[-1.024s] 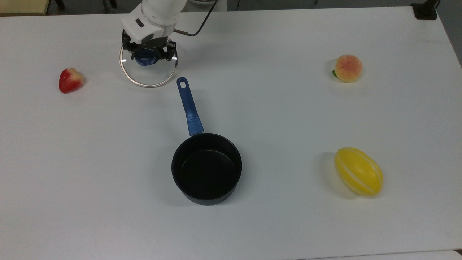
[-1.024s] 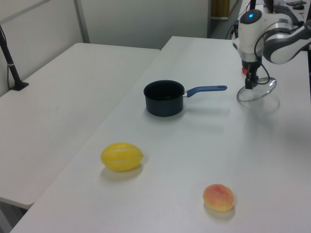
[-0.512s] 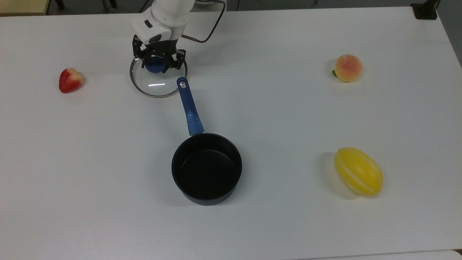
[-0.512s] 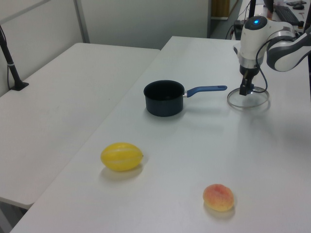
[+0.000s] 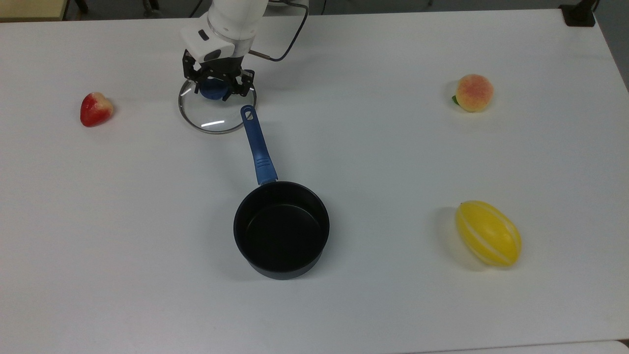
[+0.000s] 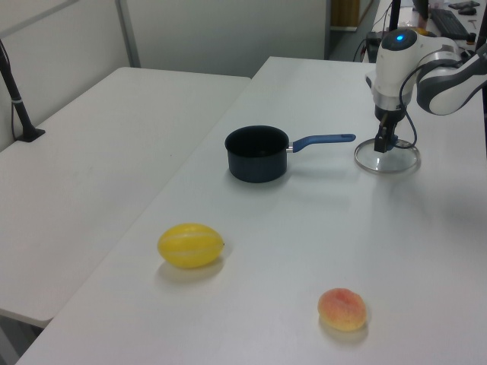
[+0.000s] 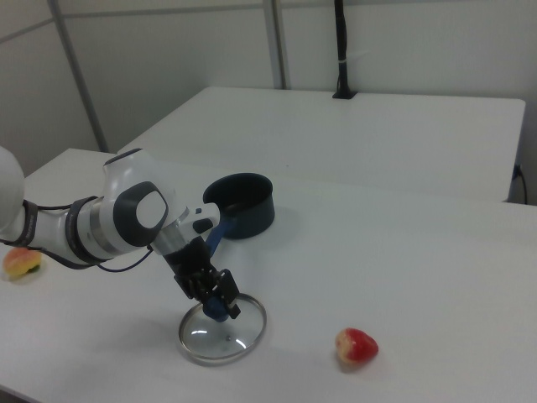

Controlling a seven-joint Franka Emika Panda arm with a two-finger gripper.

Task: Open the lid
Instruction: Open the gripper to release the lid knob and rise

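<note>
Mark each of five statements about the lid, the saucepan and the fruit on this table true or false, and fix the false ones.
1. The lid sits on the saucepan. False: it lies on the table beyond the tip of the pan's blue handle.
2. The gripper is at the lid's blue knob. True.
3. The saucepan is empty. True.
4. The strawberry lies inside the pan. False: it rests on the table, at the top view's left of the lid.
5. The yellow melon touches the peach. False: they lie well apart.
</note>
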